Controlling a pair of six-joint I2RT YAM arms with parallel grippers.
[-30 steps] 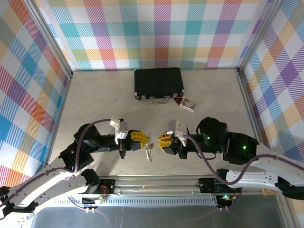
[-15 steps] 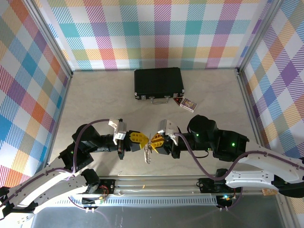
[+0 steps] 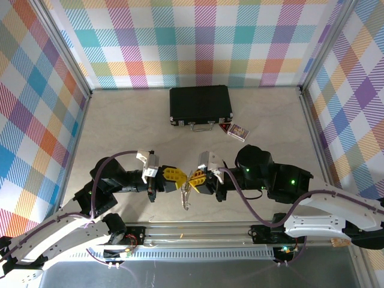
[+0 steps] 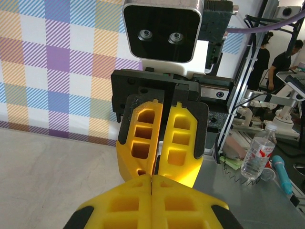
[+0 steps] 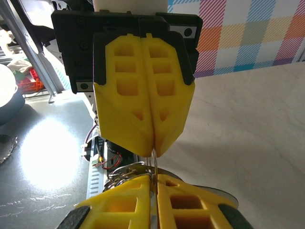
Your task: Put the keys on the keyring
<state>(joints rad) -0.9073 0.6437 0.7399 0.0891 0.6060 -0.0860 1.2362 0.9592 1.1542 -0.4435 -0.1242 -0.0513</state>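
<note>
Both arms meet nose to nose in the air over the near part of the counter, well clear of the black case. The left gripper is pressed together and the right gripper is still slightly open. Their tips are touching or as good as.

On the right wrist camera we see thin wire of the keyring running out of the left gripper's seam and straight into the right one, so we read only the left as pinching the loop, with the right not yet closed on it. We cannot tell whether a key is also between the right fingers: yellow on yellow.

Why it's held this way, as we judge it: the loop is floppy and has no stiffness of its own. Two pinch points in the air will pull a short span taut, which is what we'd need to work a key on. On the counter it would just slide.

The keys hang just below the meeting point, off the surface, as a silver dangle. The heads are too small to make out from above.

Vs earlier:
- **A second ago:** the right gripper stood off to the right with a clear gap, and the dangle hung from the left gripper alone.
- **Half a second ago:** the gap was already closed.
- **Since then:** almost nothing. The dangle sits slightly further left, and the left arm has basically not moved.
</note>
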